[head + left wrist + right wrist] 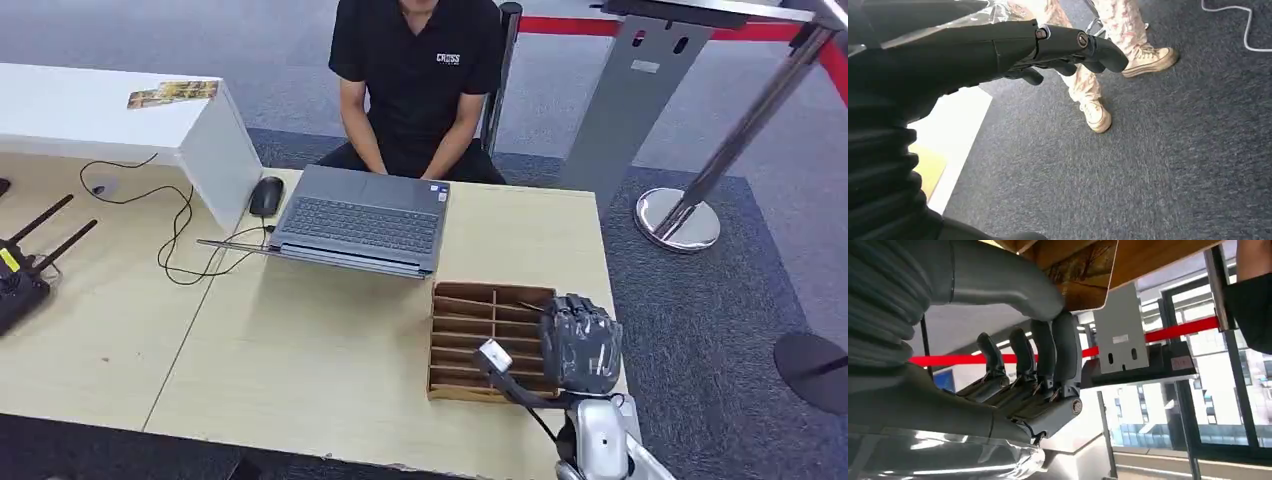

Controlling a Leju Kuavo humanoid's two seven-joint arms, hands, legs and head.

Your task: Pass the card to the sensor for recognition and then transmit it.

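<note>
Card point(1083, 275): thin, flat, with a rounded corner and a brown-orange printed picture on its face; it is lying between the thick grey thumb and the dark fingers point(1060, 347) of the right hand point(1038, 365), which are grasping it. Right hand point(580, 345), seen from the head view: wrapped in clear plastic film, hovering over the right end of the wooden tray point(490, 340) at the right side of the tabletop point(300, 350); the card itself is hidden there under the hand. Tray: brown, divided into narrow slots by thin slats. Laptop point(360, 220): grey, open, lying just beyond the tray, with a black mouse point(265, 196) beside it and a thin black cable point(180, 235) trailing left. Person point(420, 80): in a black shirt, sitting behind the laptop. Left hand point(1068, 50): hanging over dark carpet point(1148, 165), its fingers lightly curled and holding nothing, near a person's light shoes point(1098, 115).
</note>
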